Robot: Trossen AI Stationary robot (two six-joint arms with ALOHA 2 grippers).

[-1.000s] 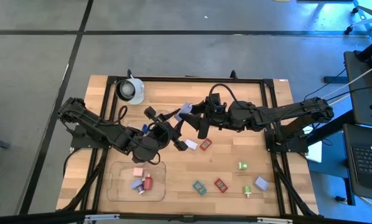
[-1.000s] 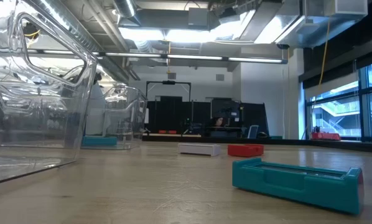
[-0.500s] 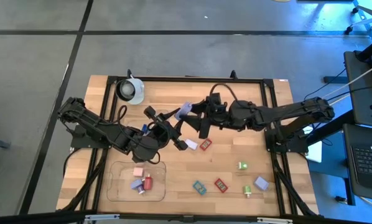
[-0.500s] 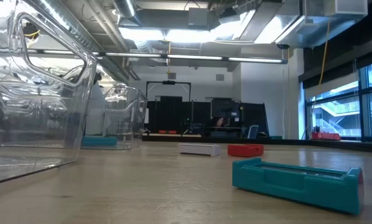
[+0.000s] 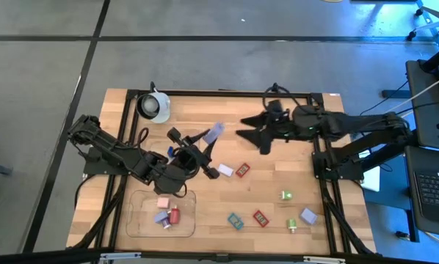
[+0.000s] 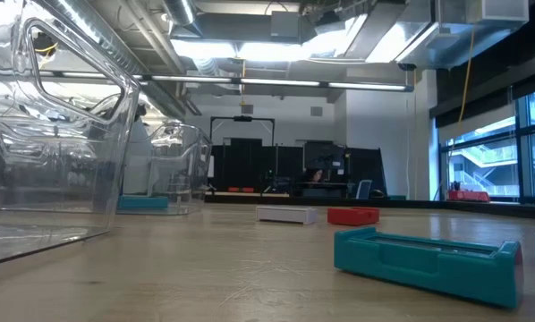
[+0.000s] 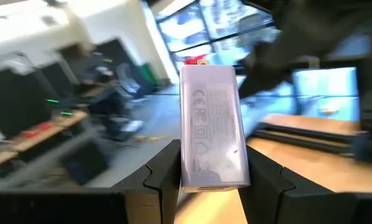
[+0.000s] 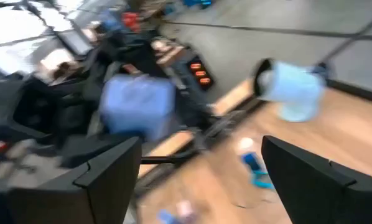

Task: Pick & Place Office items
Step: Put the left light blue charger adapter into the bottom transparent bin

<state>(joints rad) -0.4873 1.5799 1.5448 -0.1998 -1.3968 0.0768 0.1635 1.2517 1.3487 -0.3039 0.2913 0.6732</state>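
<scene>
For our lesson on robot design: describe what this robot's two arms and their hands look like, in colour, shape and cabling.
Both arms are dark, nearly black, jointed and slender, with black cables looping along them. The left hand and the right hand each end in two dark fingers with broad, flat, angular tips. No markings are legible on them.

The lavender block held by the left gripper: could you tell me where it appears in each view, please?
High view: lavender block, table centre, above the left gripper.
Low view: not in it.
Left wrist view: centre, between the fingers.
Right wrist view: blurred blue block.
Shared landmark: white cup.
</scene>
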